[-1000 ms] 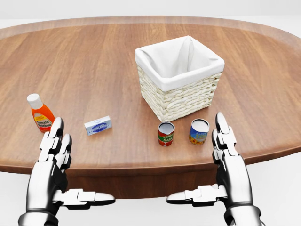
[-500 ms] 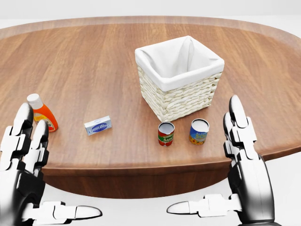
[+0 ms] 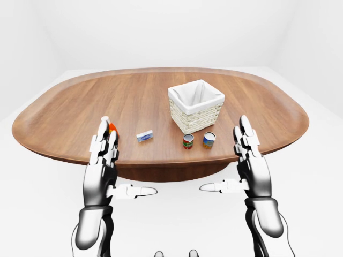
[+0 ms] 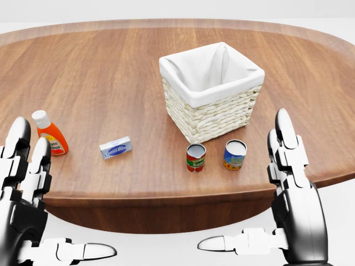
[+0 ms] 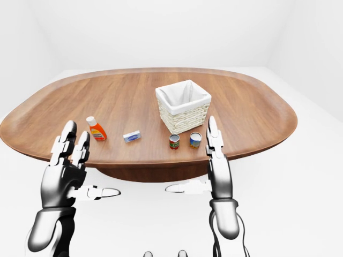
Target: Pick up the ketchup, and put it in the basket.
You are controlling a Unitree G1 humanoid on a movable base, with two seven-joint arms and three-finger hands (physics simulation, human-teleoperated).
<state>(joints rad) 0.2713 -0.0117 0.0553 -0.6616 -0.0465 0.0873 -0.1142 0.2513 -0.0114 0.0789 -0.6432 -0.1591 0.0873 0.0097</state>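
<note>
In the head view, the left hand (image 4: 25, 205) hangs at the table's (image 4: 111, 66) near edge, fingers spread and holding nothing. Just beyond it the ketchup (image 4: 49, 133) stands upright on the wood. Further right lie a small box (image 4: 115, 148), two cans (image 4: 195, 158) and, above them, the basket (image 4: 211, 91). The right hand (image 4: 291, 194) is likewise spread and empty.

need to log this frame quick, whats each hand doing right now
Left hand: open, fingers spread, holding nothing, short of the ketchup.
Right hand: open, fingers spread, holding nothing.
</note>
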